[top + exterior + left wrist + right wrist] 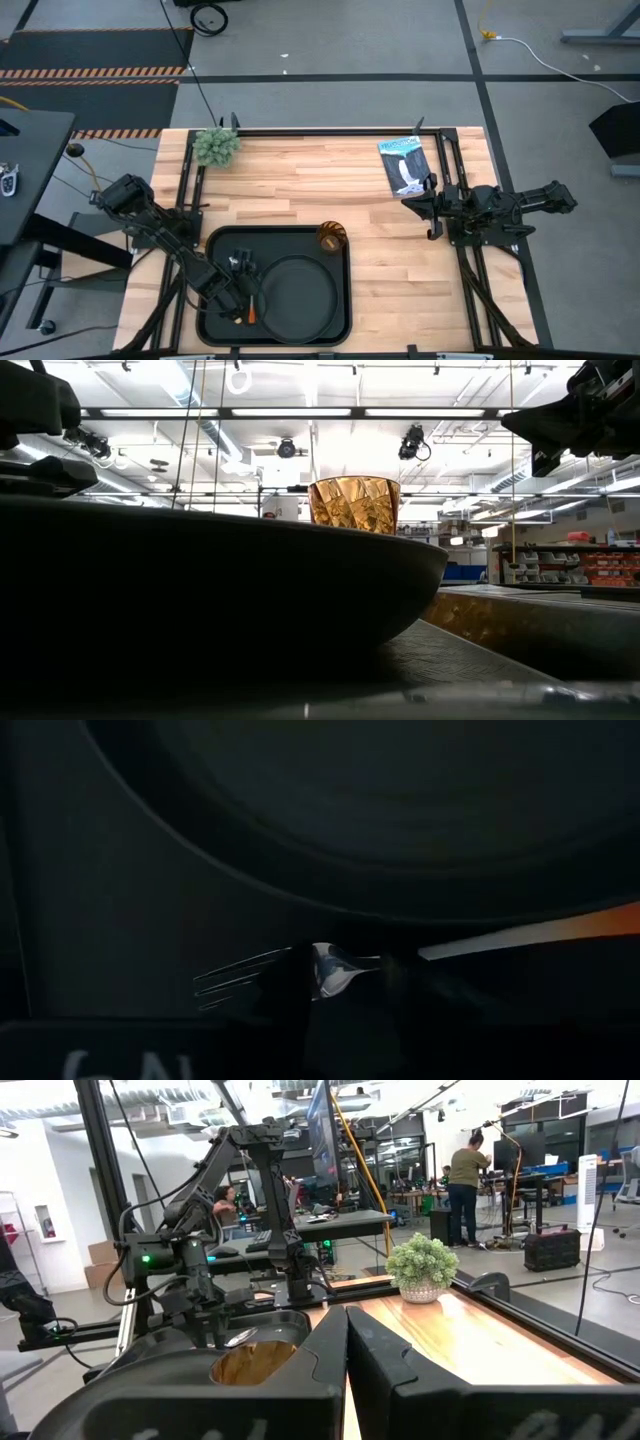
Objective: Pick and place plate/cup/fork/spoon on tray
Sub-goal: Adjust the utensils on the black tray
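Note:
The black tray [216, 250] lies at the table's near left. The round black plate [300, 297] lies flat in its right half. The amber cup [331, 237] stands upright in the tray's far right corner and also shows in the low view [354, 503]. The fork [240, 980] lies on the tray floor just left of the plate, with its orange handle [252, 313] toward the near edge. My left gripper [240, 290] is low over it, fingers a little apart on either side of the fork's neck [335, 970]. My right gripper [432, 210] waits shut at the right. The spoon is not visible. My left gripper points down at the fork, which runs across past both fingers: the tines stick out beyond one finger [285, 1005] and the handle [540, 932] beyond the other. I cannot tell whether the fingers touch the fork. The fork seems to lie on the tray.
A small potted plant [216, 146] stands at the far left corner of the table. A black-and-white packet [404, 166] lies at the far right. Bare wood lies between the tray and the right arm. People stand in the room beyond the table [466, 1180].

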Robot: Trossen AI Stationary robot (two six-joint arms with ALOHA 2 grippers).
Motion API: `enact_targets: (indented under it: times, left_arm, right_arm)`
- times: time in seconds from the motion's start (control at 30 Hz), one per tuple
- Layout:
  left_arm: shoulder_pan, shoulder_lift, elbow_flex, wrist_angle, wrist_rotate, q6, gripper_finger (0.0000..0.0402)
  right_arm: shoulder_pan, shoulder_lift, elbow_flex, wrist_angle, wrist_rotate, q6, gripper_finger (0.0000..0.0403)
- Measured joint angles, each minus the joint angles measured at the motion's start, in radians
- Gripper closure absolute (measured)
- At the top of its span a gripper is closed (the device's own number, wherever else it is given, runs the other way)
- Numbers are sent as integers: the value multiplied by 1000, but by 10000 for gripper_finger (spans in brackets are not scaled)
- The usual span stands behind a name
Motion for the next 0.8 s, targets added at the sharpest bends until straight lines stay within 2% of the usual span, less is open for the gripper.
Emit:
enact_targets:
  times: [0.67,0.8]
  left_arm:
    - [-1,2,-2,-69,90,-101,269]
    - [2,-32,1,-80,90,-97,269]
  right_arm:
    - [0,0,0,0,0,0,386]
    - [0,0,0,0,0,0,386]
